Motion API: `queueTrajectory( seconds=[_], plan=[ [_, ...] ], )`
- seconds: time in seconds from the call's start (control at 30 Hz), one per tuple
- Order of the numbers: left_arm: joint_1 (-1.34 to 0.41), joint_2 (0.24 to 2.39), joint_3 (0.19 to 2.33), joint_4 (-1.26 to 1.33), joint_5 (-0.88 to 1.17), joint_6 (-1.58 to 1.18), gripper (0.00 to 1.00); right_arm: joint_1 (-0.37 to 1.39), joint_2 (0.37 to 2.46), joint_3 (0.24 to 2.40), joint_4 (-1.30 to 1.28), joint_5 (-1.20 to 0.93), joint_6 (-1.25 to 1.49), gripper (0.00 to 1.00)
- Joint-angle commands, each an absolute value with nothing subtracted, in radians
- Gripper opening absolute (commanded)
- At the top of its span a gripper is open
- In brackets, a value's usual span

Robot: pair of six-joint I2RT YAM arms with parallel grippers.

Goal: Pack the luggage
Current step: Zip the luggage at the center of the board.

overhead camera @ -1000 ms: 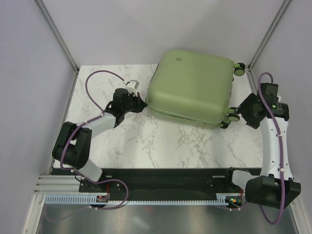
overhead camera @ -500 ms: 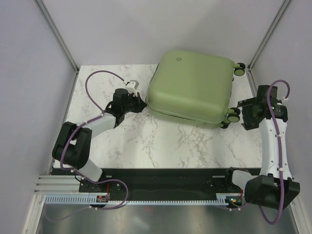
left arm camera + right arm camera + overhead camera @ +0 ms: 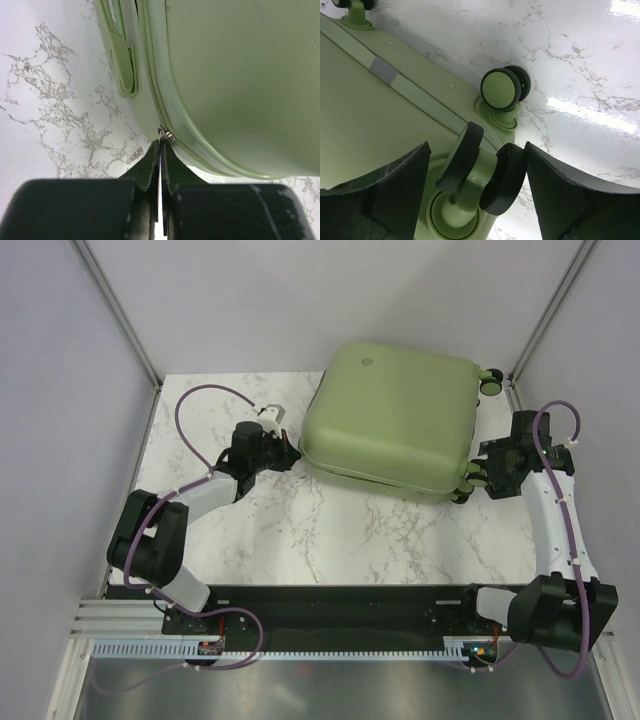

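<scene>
Left pincer (image 3: 160, 150), clamped flat on the zipper pull (image 3: 163, 133); right pincer (image 3: 476, 152), spread wide astride a wheel (image 3: 492, 175), gripping nothing. The suitcase (image 3: 390, 415) lies closed at the far right of the worktop (image 3: 300, 530). Risk: the thin pull may slip free, or the unbraced suitcase may slide when tugged.

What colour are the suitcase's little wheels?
The wheels are light green in the middle with black rims, clearest in the right wrist view.
</scene>
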State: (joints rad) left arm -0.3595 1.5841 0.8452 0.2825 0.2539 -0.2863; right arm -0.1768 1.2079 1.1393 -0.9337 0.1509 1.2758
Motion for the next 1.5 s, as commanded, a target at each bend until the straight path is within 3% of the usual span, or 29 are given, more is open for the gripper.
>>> queueTrajectory(
  seconds=[0.0,0.33,0.5,0.53,0.63,0.67,0.77,1.03,1.47],
  plan=[
    [-0.353,1.589,0.825,0.222,0.218,-0.25,0.02,-0.15,1.221,1.157,-0.876,0.147,1.316,0.83],
    [-0.353,1.572,0.798,0.224,0.213,-0.242,0.02,-0.095,1.203,1.132,-0.861,0.146,1.41,0.82],
    [-0.353,1.569,0.795,0.229,0.204,-0.235,0.02,-0.081,1.206,1.131,-0.847,0.163,1.414,0.72],
    [-0.353,1.568,0.798,0.229,0.203,-0.23,0.02,-0.083,1.204,1.126,-0.85,0.169,1.411,0.68],
    [-0.353,1.569,0.802,0.23,0.195,-0.222,0.02,-0.083,1.195,1.108,-0.859,0.186,1.407,0.41],
    [-0.353,1.572,0.808,0.23,0.192,-0.222,0.02,-0.083,1.193,1.103,-0.859,0.187,1.408,0.23],
    [-0.353,1.578,0.819,0.23,0.158,-0.213,0.02,-0.084,1.186,1.097,-0.874,0.21,1.382,0.0],
    [-0.328,1.62,0.88,0.222,0.058,-0.198,0.02,-0.107,1.167,1.175,-0.928,0.351,1.174,0.0],
    [-0.276,1.759,1.057,0.23,0.061,-0.166,0.02,-0.186,1.118,1.121,-0.959,0.385,1.103,0.0]
  ],
)
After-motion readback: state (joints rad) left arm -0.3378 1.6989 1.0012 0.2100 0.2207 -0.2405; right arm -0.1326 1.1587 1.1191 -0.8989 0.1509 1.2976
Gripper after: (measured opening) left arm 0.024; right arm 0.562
